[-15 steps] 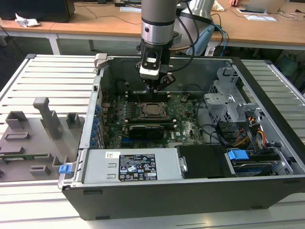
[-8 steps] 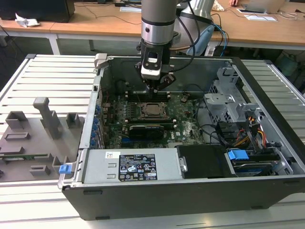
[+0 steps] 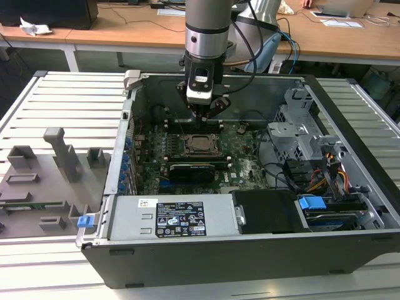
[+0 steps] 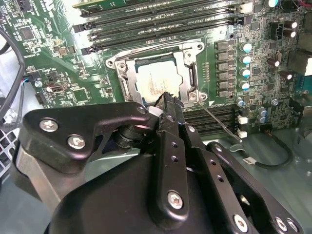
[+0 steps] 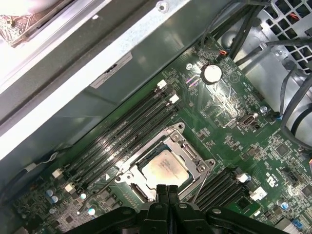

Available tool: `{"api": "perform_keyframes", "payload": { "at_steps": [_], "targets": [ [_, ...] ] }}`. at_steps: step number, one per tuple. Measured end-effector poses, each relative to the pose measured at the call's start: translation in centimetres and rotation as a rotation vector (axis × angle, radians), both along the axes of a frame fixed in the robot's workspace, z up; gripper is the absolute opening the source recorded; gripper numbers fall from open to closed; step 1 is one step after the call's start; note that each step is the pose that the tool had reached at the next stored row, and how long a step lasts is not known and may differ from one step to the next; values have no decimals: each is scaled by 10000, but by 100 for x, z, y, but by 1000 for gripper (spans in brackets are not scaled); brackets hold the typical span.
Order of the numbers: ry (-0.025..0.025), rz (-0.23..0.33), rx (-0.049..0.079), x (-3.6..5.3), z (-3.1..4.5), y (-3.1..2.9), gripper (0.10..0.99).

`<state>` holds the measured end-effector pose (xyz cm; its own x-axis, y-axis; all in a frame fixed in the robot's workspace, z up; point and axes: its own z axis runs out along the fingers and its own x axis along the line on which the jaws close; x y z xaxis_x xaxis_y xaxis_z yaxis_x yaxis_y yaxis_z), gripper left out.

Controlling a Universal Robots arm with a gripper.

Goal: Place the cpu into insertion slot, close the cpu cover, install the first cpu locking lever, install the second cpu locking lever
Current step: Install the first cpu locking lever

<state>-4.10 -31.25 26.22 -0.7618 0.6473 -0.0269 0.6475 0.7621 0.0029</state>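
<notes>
Above the insertion slot [image 4: 191, 80]: end effector [image 5: 168, 191], fingers pressed together, empty.
cpu [image 5: 165, 168]: seated in that slot, cpu cover [image 5: 191, 154] lowered over it.
locking lever [image 4: 220, 123]: looks unlatched; probably best pressed steadily, tip kept on the wire.
</notes>
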Motion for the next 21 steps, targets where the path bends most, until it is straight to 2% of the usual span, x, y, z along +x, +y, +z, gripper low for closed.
{"api": "perform_keyframes", "payload": {
  "at_steps": [21],
  "targets": [
    [0, 718, 0, 0, 0, 0, 106]
  ]
}}
